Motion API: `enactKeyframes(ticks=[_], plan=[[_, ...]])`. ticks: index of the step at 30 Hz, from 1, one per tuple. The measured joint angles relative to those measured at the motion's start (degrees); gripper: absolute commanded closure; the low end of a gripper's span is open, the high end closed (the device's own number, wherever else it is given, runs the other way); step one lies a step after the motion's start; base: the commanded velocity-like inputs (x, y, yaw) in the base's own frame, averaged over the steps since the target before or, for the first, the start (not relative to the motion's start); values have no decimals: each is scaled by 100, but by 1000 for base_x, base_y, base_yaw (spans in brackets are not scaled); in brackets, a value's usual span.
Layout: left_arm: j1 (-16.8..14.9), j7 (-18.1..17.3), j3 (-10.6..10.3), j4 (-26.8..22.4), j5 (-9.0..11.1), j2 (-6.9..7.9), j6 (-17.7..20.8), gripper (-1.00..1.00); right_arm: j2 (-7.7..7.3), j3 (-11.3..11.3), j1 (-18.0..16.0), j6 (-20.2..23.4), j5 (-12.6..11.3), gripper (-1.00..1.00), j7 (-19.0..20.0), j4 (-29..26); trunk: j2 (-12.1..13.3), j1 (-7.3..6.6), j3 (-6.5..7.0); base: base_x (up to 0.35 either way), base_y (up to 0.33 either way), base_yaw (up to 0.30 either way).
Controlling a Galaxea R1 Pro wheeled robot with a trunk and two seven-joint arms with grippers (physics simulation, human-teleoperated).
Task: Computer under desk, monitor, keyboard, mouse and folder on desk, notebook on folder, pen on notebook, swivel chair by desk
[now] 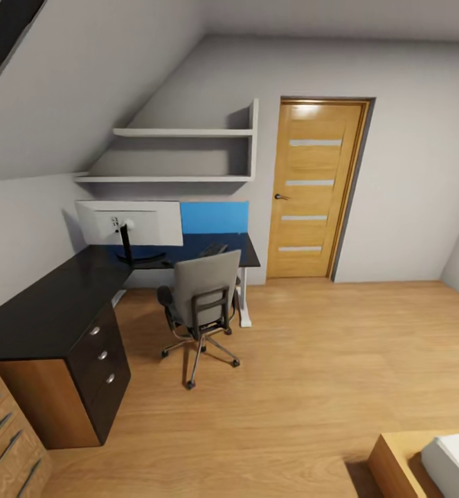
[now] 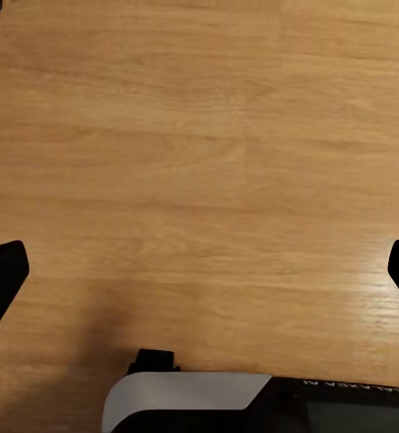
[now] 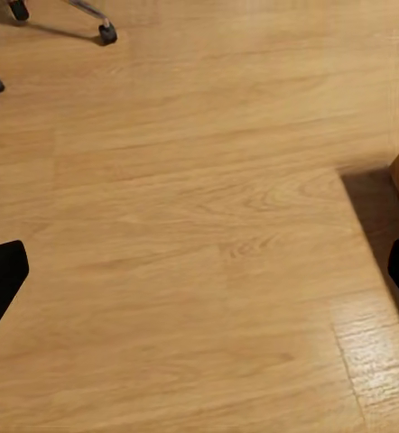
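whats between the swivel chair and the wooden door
In the head view, light wood floor and the desk's white leg lie between the swivel chair and the wooden door. The desk's white leg stands just beside the chair, on the door's side.

The desk (image 1: 42, 311) has a shiny black top and a blue back panel. The swivel chair (image 1: 203, 290) is grey. The door (image 1: 316, 187) is golden wood with pale stripes. The floor (image 2: 199, 162) is light wood.
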Motion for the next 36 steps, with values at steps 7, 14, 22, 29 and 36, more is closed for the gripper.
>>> enactKeyframes(ticks=[7,14,22,29,36], plan=[[-3,-2,-22,160,-2,4,3,-100,-7,0,1,0,0,-100,-1,-5,0,0,0,328,-103,0],[-3,-2,-23,169,-3,4,3,-100,-7,0,-1,0,0,-100,-1,-3,0,0,0,325,-134,0],[-2,-2,-23,170,-3,4,3,-100,-7,0,2,0,0,-100,-1,-5,0,0,0,319,-122,0],[-1,-1,-24,170,0,4,2,-100,-13,2,-2,-4,5,-100,7,-10,0,0,0,318,-17,0],[-2,-1,-23,170,-1,4,3,-100,-10,-2,2,-4,201,-100,13,0,0,0,0,318,0,0]])
